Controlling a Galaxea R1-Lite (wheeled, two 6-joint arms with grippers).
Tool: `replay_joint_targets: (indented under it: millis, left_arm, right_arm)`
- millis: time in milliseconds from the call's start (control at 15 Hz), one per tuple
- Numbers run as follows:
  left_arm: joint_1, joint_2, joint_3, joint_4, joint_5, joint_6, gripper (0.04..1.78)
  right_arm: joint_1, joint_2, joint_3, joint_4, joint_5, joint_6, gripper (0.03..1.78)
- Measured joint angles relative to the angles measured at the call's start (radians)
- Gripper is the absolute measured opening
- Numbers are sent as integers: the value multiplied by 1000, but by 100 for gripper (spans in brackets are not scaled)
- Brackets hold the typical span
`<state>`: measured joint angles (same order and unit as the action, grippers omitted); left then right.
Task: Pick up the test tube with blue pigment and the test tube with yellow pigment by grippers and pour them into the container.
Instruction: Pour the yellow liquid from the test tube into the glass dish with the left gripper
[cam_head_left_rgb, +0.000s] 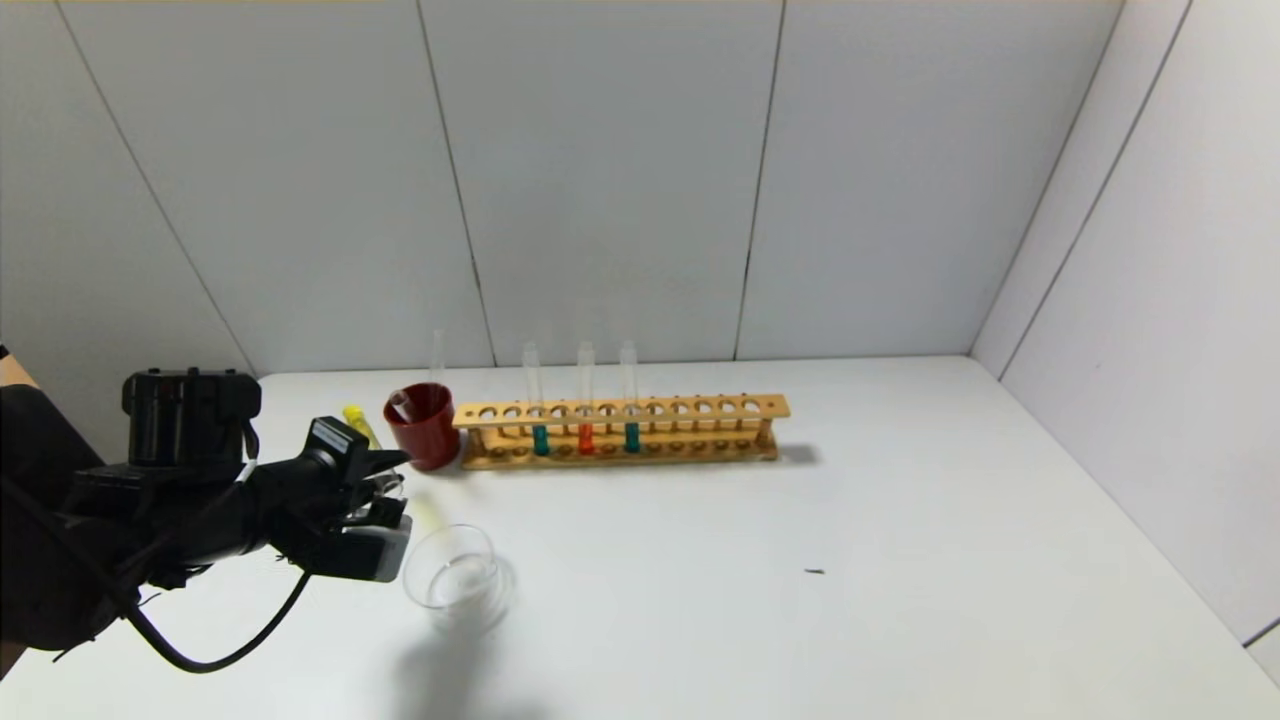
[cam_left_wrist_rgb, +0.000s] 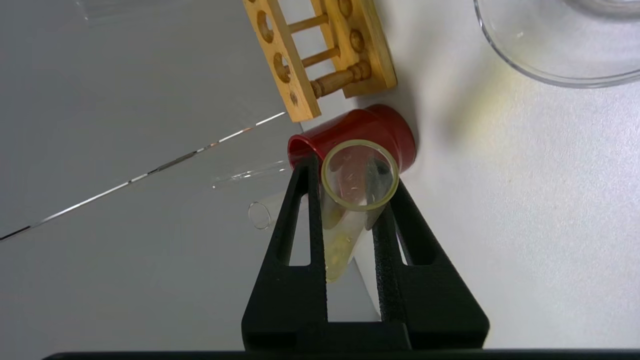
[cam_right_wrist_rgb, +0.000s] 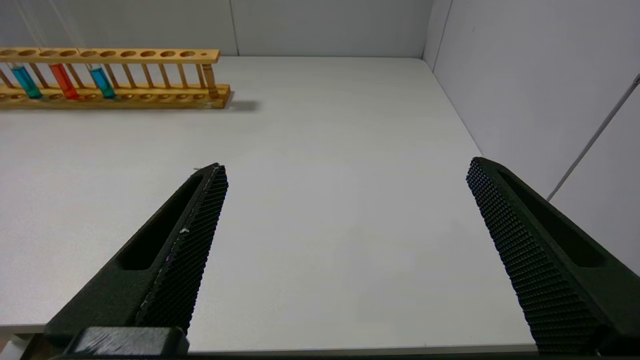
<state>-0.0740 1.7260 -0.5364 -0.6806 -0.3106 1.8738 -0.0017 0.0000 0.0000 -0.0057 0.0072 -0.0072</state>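
Note:
My left gripper (cam_head_left_rgb: 388, 487) is shut on the test tube with yellow pigment (cam_head_left_rgb: 356, 418) and holds it tilted above the table, just left of the container (cam_head_left_rgb: 455, 578). In the left wrist view the fingers (cam_left_wrist_rgb: 306, 210) clamp the tube (cam_left_wrist_rgb: 336, 235), its open mouth faces the camera, and yellow liquid lies in its round end. The container's rim (cam_left_wrist_rgb: 545, 75) is empty and a little apart from the tube. Two tubes with teal-blue liquid (cam_head_left_rgb: 540, 440) (cam_head_left_rgb: 631, 437) stand in the wooden rack (cam_head_left_rgb: 700, 408). My right gripper (cam_right_wrist_rgb: 347, 167) is open and empty over bare table, out of the head view.
A dark red cup (cam_head_left_rgb: 425, 428) with an empty clear tube leaning in it stands between my left gripper and the rack's left end. An orange tube (cam_head_left_rgb: 585, 438) stands between the teal ones. Grey walls close the back and right. A small dark speck (cam_head_left_rgb: 814, 571) lies on the table.

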Motion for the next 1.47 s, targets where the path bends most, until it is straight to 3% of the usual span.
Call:
replay_joint_targets:
  millis: [333, 1467]
  left_arm:
    - [-1, 4, 0, 0, 56, 37, 32]
    - [-15, 19, 1, -17, 94, 191, 32]
  right_arm:
    - [0, 0, 0, 0, 0, 0, 175]
    - [0, 0, 0, 0, 0, 0, 175]
